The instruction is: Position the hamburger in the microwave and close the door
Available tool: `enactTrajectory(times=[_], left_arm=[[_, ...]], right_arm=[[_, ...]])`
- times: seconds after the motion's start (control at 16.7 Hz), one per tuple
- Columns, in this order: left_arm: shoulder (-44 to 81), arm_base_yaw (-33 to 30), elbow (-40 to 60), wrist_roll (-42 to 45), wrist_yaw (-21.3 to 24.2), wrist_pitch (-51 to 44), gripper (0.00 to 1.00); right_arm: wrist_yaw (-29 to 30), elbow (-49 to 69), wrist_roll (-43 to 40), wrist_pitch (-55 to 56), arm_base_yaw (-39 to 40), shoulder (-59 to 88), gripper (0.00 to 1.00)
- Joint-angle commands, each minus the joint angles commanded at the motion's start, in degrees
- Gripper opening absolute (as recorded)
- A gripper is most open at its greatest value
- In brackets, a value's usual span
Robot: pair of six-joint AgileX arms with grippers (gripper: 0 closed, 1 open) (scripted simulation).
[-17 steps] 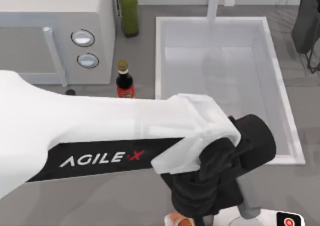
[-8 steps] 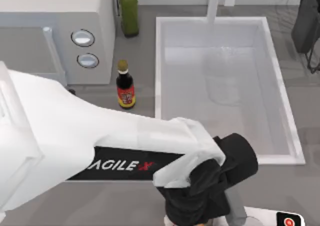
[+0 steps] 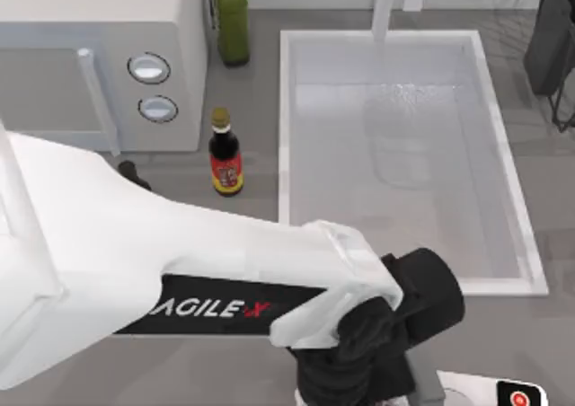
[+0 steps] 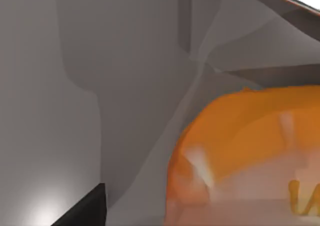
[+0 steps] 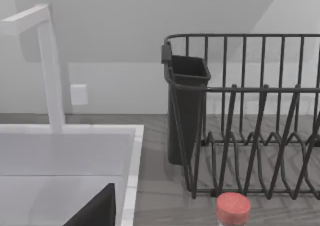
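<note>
Orange bun of one hamburger (image 4: 250,151) sits close before the left gripper (image 3: 355,383), grip unreadable, beside one closed microwave (image 3: 99,56) and two bottles (image 3: 225,150).

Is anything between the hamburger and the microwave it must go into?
Yes. The microwave sits at the table's far left with its door shut. The hamburger lies under the left claw at the near edge. A sauce bottle stands just right of the microwave, near the path.
</note>
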Motion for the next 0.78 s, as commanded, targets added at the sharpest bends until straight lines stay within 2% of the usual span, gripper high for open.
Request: enactTrajectory(times=[0.78], left_arm=[[0.00, 0.00, 0.00, 0.00, 0.00, 0.00, 0.02]], right_arm=[[0.00, 0.00, 0.00, 0.00, 0.00, 0.00, 1.00]])
